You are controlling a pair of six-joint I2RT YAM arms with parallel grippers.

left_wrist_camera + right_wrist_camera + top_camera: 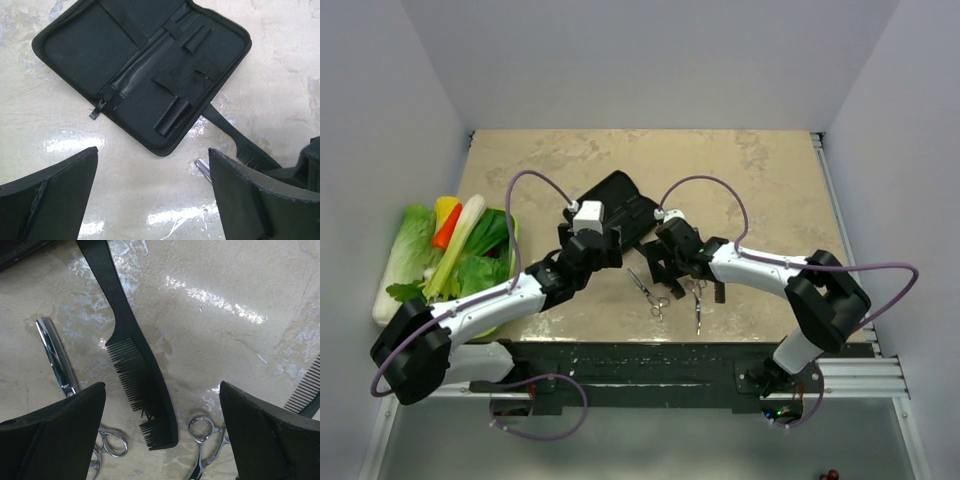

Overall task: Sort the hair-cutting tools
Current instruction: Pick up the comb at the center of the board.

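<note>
A slim black comb (135, 365) lies on the table between my right gripper's (162, 385) open fingers. Silver thinning scissors (57, 357) lie to its left, their ring handles by the left finger. A second pair of silver scissors (202, 430) shows its ring handle near the right finger. A second black comb (305, 392) shows at the right edge. Both scissors (648, 290) (698, 305) lie near the front edge. My left gripper (152, 152) is open and empty above bare table, just short of the open black case (145, 65). The comb's handle (235, 132) lies right of the case.
The black folding case (615, 205) lies open at mid-table behind both grippers (600, 245) (668, 262). A green bin of toy vegetables (450, 255) stands at the left edge. White walls close the table on three sides.
</note>
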